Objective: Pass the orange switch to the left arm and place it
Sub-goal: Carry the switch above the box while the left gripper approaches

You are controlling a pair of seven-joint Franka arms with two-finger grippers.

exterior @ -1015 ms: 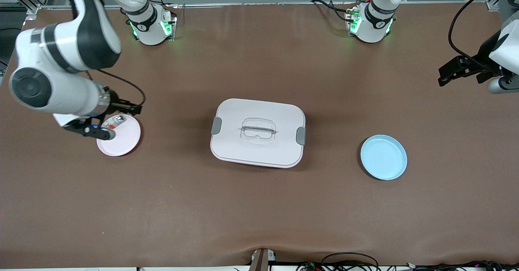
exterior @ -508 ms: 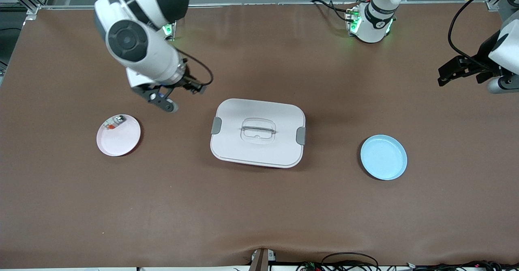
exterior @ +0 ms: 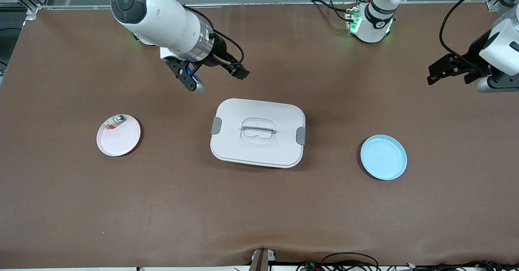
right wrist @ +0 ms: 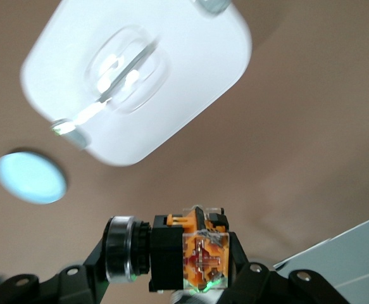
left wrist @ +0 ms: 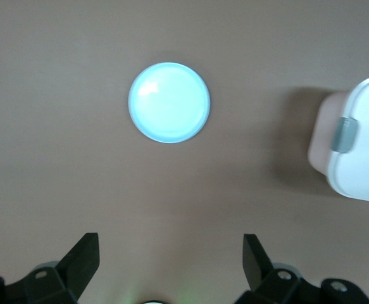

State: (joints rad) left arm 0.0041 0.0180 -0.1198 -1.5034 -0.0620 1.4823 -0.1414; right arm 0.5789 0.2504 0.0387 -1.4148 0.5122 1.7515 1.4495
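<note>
My right gripper hangs over the bare table between the white box and the right arm's base. In the right wrist view it is shut on the orange switch, a black and orange part with a silvery ring. The box also shows above it in that view. My left gripper is open and empty, up over the left arm's end of the table. In the left wrist view it holds nothing between its fingers.
A pink plate with a small silvery part lies toward the right arm's end. A blue plate lies toward the left arm's end and shows in the left wrist view, beside the box's latch end.
My right gripper has risen from the pink plate and swung toward the box with the switch in it. My left gripper has shifted slightly toward the middle.
</note>
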